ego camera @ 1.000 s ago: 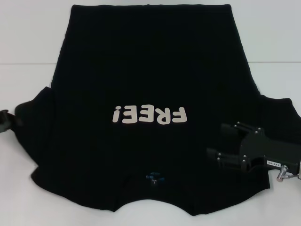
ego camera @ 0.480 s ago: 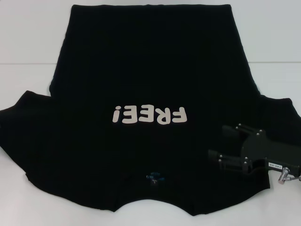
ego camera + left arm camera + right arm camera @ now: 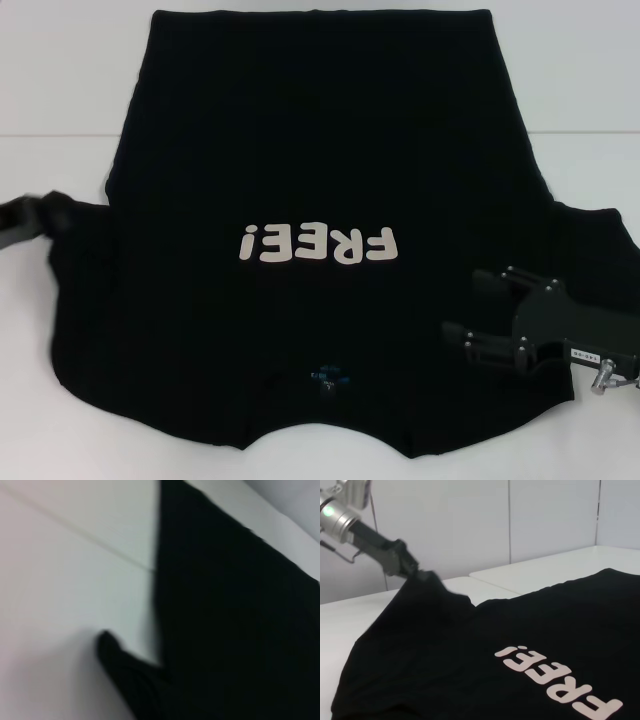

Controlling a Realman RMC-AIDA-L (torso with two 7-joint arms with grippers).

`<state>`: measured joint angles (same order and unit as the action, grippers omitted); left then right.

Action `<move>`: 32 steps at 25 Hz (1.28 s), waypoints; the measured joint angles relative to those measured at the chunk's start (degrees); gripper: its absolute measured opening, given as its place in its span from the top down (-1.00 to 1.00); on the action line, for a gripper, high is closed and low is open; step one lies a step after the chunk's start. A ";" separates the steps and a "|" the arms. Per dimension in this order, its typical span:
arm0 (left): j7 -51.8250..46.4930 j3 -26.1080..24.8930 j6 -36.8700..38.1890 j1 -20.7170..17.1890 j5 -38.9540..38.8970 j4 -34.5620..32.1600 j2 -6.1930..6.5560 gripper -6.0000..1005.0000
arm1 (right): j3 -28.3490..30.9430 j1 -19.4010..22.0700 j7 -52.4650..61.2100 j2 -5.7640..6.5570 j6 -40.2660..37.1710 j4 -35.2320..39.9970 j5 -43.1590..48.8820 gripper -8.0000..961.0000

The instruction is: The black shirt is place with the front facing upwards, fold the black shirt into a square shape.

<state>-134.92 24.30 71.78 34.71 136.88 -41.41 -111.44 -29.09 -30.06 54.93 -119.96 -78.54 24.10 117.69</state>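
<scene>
The black shirt lies front up on the white table, its white "FREE!" lettering upside down to me and its blue neck label near the front edge. At the far left my left gripper is shut on the tip of the shirt's left sleeve. The right wrist view shows that left gripper holding the sleeve tip raised off the table. My right gripper stands open over the shirt's right shoulder, with nothing between its fingers. In the left wrist view only the shirt and the table show.
White table surface surrounds the shirt on the left, right and far side. A table seam runs across behind the sleeves. White wall panels stand beyond the table in the right wrist view.
The left sleeve, spread wide to the left half a second ago, is now drawn inward and lifted by the left gripper. The right gripper has stayed in place.
</scene>
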 joint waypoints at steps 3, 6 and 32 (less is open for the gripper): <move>0.17 4.39 1.71 1.77 -0.05 -3.93 -2.56 0.96 | 0.00 0.06 0.00 0.05 0.09 -0.33 0.00 -0.84; 0.26 7.23 2.25 2.65 -0.05 -5.39 -4.47 0.96 | 0.00 0.32 0.00 0.08 0.02 -0.42 0.00 -0.84; 58.81 12.98 18.42 -7.88 -26.10 5.61 -7.36 -0.05 | 0.26 -0.59 61.42 5.32 -0.82 22.47 15.69 -0.84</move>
<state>-76.11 37.29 90.20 26.84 110.79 -35.79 -118.80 -28.82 -30.65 116.35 -114.64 -79.37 46.57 133.38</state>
